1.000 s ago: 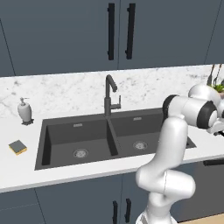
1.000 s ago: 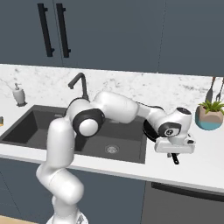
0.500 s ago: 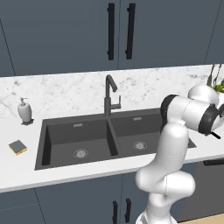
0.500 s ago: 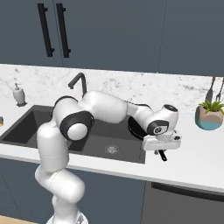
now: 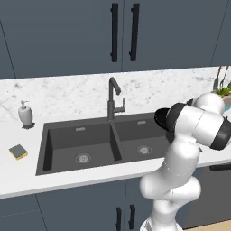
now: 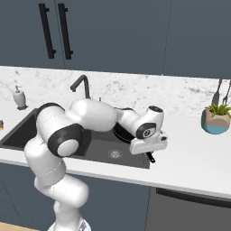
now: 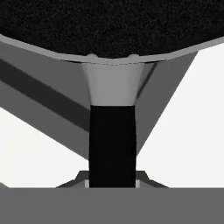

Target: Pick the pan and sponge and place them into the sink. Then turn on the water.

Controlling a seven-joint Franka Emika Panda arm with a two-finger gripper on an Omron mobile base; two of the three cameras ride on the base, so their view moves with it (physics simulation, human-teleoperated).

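My gripper (image 6: 149, 147) is shut on the short black handle (image 7: 112, 144) of the pan (image 6: 119, 133). It holds the pan in the air over the right end of the dark double-basin sink (image 5: 67, 140). The round black pan (image 7: 112, 26) spreads across the top of the hand view, and in the left base view its rim (image 5: 160, 118) peeks out from behind the arm. On the counter left of the sink lies the sponge (image 5: 18, 152), yellow with a dark top, far from the gripper. The gooseneck faucet (image 5: 112, 97) stands behind the divider, and the water is out of view.
A white soap dispenser (image 5: 25, 115) stands at the back left of the counter. A potted plant in a blue pot (image 6: 215, 122) sits at the far right. Dark cabinet doors with black handles hang above the marble backsplash.
The arm has swung left with the pan in its grip, bringing it from over the counter toward the right basin. The gripper has stayed shut, and the sponge has not moved.
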